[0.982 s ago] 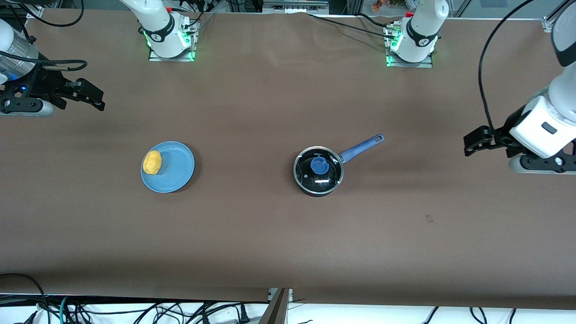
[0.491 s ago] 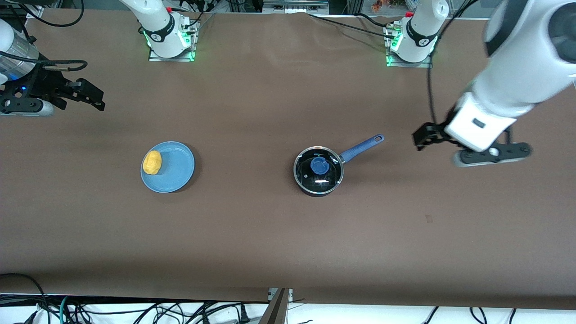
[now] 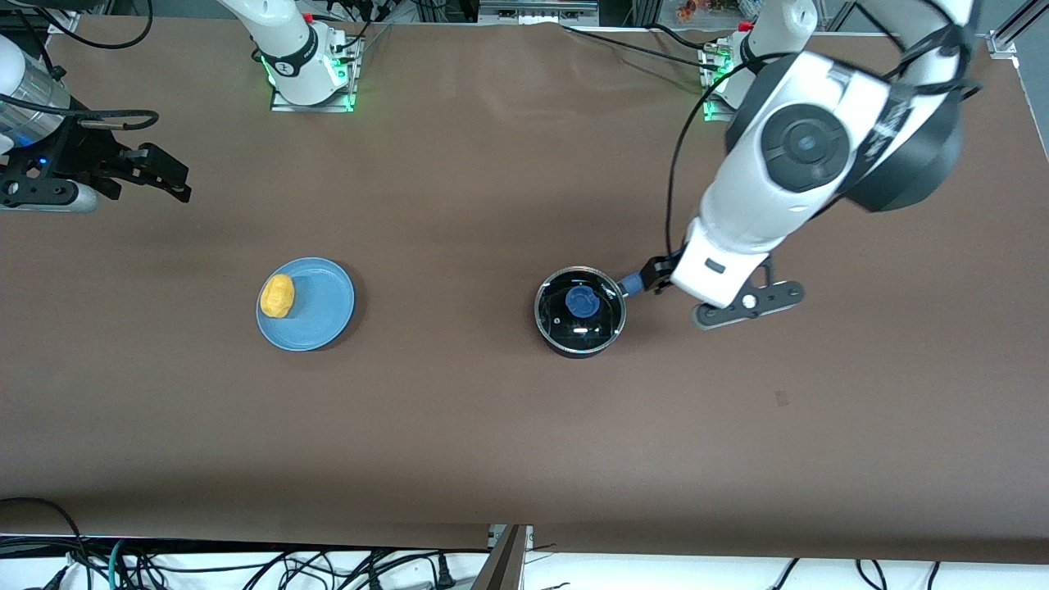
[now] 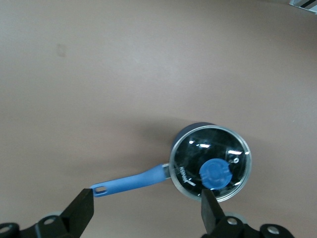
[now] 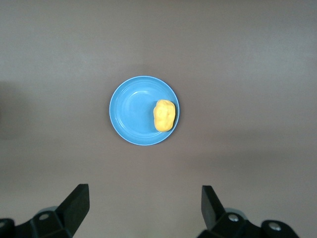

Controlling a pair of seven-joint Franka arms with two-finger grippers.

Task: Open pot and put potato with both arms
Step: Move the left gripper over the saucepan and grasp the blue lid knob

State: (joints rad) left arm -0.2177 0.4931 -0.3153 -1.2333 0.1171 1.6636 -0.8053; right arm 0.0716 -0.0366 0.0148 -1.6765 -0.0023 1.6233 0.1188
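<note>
Front view: we're seeing the left gripper (image 3: 656, 274) hanging over the pot's handle (image 3: 631, 284), w/ the wrist covering most of it; its fingers aren't showing clearly here. The pot (image 3: 580, 310) is sitting mid-table w/ the glass lid (image 3: 598, 324) and its blue knob (image 3: 581, 301) on, handle pointing to about 2 o'clock. The right gripper (image 3: 168, 176) is waiting at the right arm's end of the table, fingers apart, holding nothing. The potato (image 3: 277, 295) is lying on the blue plate (image 3: 324, 315), at the rim's 9 o'clock.

Left wrist view: we're looking at fingers (image 4: 79, 213) spread wide, empty, touching nothing.

Right wrist view: fingers (image 5: 74, 206) standing wide, empty, above the brown table (image 5: 247, 59); the potato's long axis is running approx 12 to 6.
</note>
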